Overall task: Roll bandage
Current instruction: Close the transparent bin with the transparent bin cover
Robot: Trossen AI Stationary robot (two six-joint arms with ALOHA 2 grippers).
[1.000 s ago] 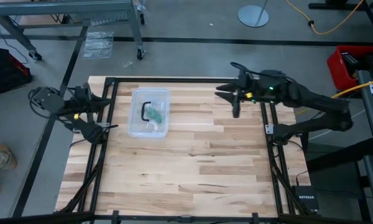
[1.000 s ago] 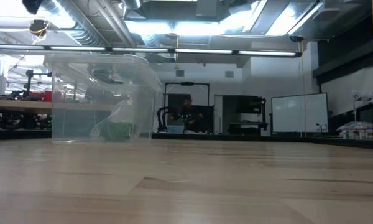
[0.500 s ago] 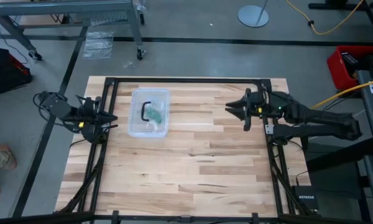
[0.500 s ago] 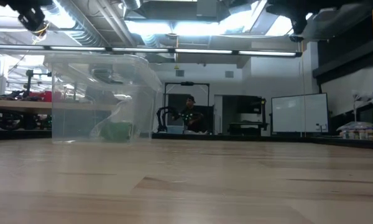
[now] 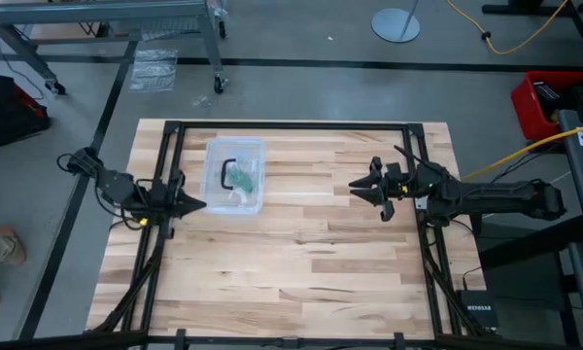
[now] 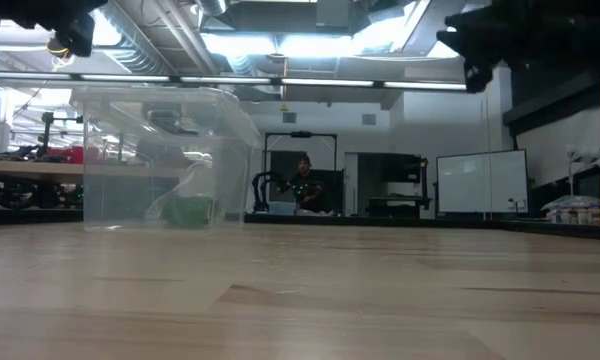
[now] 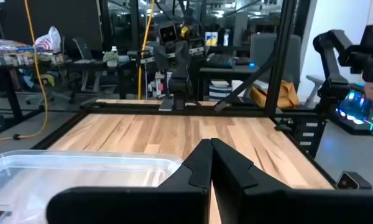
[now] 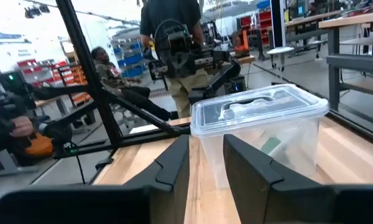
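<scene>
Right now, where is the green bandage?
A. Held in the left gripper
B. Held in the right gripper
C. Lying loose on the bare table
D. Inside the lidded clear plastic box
D: the bandage shows green through the closed clear box, and neither gripper holds anything.

Clear glossy plastic box (image 5: 234, 175) w/ green cloth bandage (image 5: 241, 178), matt wood table (image 5: 311, 253).
</scene>
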